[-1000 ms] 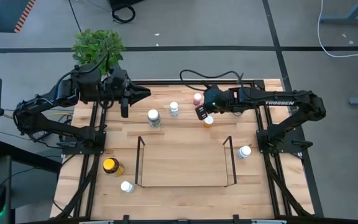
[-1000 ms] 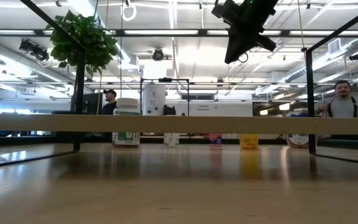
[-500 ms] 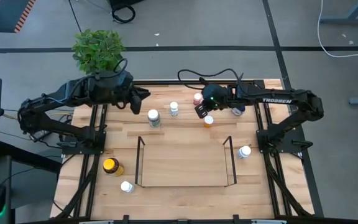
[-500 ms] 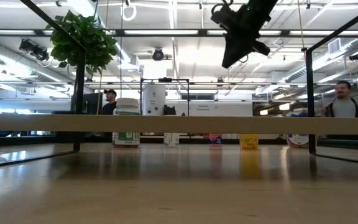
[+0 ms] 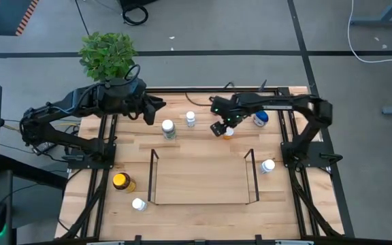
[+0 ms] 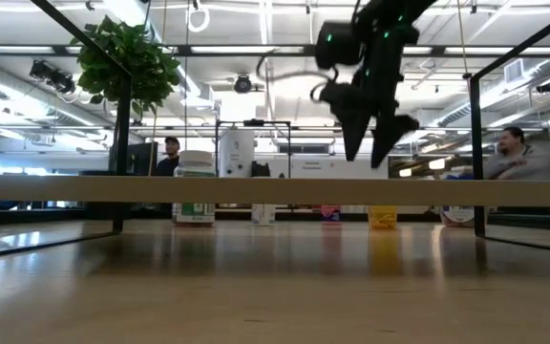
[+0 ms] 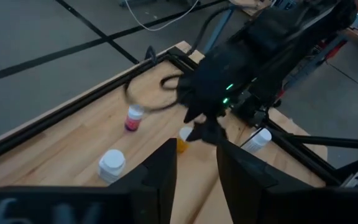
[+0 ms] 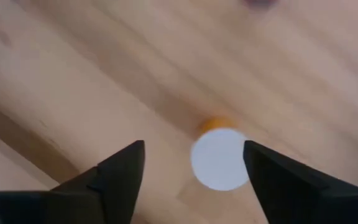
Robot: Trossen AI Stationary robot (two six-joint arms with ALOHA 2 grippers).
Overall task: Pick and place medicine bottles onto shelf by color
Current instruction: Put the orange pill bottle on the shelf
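An orange bottle with a white cap (image 8: 219, 158) stands on the wooden table near its far edge (image 5: 229, 133). My right gripper (image 8: 192, 148) hangs open above it, pointing down, one finger on either side and touching nothing (image 6: 369, 153) (image 5: 218, 128). The wire shelf (image 5: 153, 177) stands near the middle. White-capped bottles (image 5: 168, 127) (image 5: 190, 119) stand left of the orange one, and a blue-capped one (image 5: 260, 118) to its right. A pink bottle (image 7: 133, 117) with a white cap shows in the left wrist view and the low view. My left gripper (image 7: 194, 158) waits open at the far left (image 5: 154, 104).
An amber jar with a yellow lid (image 5: 121, 182) and a white-capped bottle (image 5: 139, 203) stand left of the shelf, and another white-capped one (image 5: 269, 165) to its right. A potted plant (image 5: 107, 53) stands at the far left corner. People show in the room behind.
My right gripper has come down toward the orange bottle, moving a little toward the table's left and near edges. It has tipped to point more steeply down and has opened. My left gripper has turned at the wrist and sunk slightly.
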